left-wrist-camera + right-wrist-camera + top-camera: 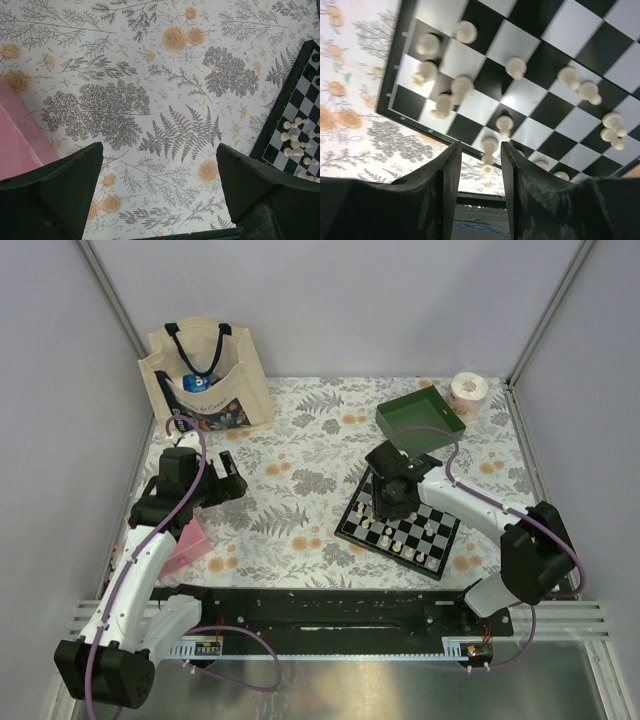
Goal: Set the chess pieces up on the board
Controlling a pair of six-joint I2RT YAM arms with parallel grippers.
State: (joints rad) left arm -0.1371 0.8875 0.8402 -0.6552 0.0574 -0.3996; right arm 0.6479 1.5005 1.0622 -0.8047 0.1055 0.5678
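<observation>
A table spread with a cloth (pixel 300 455) printed with grey ferns and orange roses is seen from above, and it is closed in on three sides by plain pale walls (pixel 350 300) joined at slim metal posts. Along the near edge a black rail (pixel 320 615) is fixed, to which both arms are bolted. A cream tote bag (pixel 205 380) with dark handles is stood at the back left, and a blue item is tucked in its front pocket. At the back right a green tray (pixel 415 412) is placed, with a pale roll (pixel 468 390) just beside it in the corner. A pink box (pixel 190 545) is laid near the left edge. The board (pixel 420 530) is set askew on the right half of the cloth, just in front of the tray, and cream chess pieces (pixel 462 85) are scattered over its squares, mostly along the edge rows. The right gripper (pixel 481 145) is held low over the board's left part, its jaws parted by a narrow gap in which one cream piece at the board's edge is framed; no contact with that piece can be made out. The left gripper (pixel 159 150) is poised above bare cloth, well apart from the board, with its jaws spread wide and nothing between them.
</observation>
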